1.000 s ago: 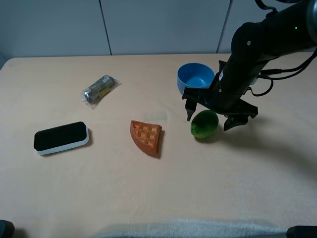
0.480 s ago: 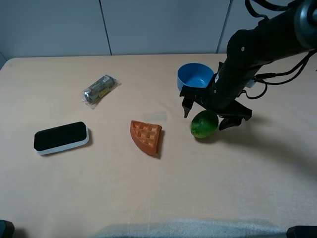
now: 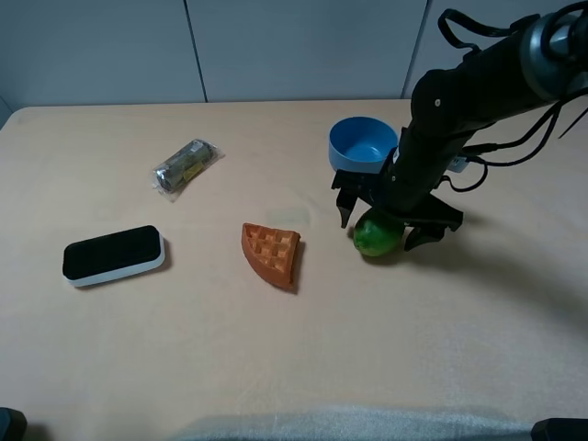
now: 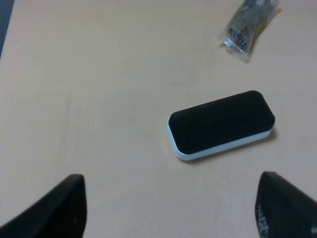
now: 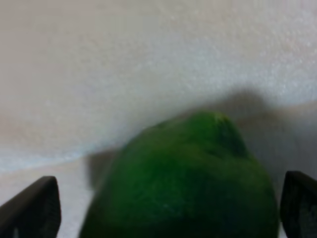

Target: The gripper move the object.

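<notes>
The green egg-shaped fruit point(image 3: 376, 237) lies on the tan table, right of the orange waffle wedge and in front of the blue bowl. My right gripper point(image 3: 378, 223) is open and low over it, one finger on each side of the fruit. In the right wrist view the fruit point(image 5: 188, 183) fills the space between the two fingertips point(image 5: 32, 208), very close to the camera. My left gripper point(image 4: 171, 208) is open and empty, out of the exterior high view, above the table near a black-and-white block.
A blue bowl point(image 3: 363, 142) stands just behind the right arm. An orange waffle wedge point(image 3: 271, 253) lies left of the fruit. A black-topped white block point(image 3: 113, 255) and a wrapped packet point(image 3: 186, 165) lie on the left of the table point(image 3: 294, 349).
My right gripper has moved left and lower, so its open fingers now straddle the green fruit. The fruit and the other things have not moved.
</notes>
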`<state>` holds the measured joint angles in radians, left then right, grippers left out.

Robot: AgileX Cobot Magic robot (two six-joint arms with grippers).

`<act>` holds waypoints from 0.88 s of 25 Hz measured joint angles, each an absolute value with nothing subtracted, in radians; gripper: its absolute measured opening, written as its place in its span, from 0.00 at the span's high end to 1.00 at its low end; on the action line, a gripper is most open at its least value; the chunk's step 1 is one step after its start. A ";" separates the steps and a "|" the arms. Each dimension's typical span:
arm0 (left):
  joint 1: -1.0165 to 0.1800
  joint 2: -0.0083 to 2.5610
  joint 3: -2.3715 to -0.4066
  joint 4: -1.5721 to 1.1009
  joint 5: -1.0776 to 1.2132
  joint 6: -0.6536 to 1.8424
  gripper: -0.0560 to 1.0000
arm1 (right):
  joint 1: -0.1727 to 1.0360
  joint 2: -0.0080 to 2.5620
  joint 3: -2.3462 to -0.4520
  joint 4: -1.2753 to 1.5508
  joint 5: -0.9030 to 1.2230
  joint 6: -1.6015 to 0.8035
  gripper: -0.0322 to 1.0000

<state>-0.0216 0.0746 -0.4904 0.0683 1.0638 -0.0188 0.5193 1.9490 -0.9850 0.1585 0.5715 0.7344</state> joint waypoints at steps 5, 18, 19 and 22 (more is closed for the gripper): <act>-0.022 0.075 -0.490 0.068 1.064 -0.019 0.22 | 0.519 1.949 -0.985 0.149 0.571 0.734 0.33; -0.022 0.075 -0.490 0.068 1.064 -0.019 0.22 | 0.519 1.949 -0.985 0.137 0.577 0.736 0.49; -0.022 0.075 -0.490 0.068 1.064 -0.019 0.22 | 0.519 1.949 -0.985 0.137 0.577 0.736 0.49; -0.022 0.075 -0.490 0.068 1.064 -0.019 0.22 | 0.519 1.949 -0.985 0.137 0.581 0.734 0.49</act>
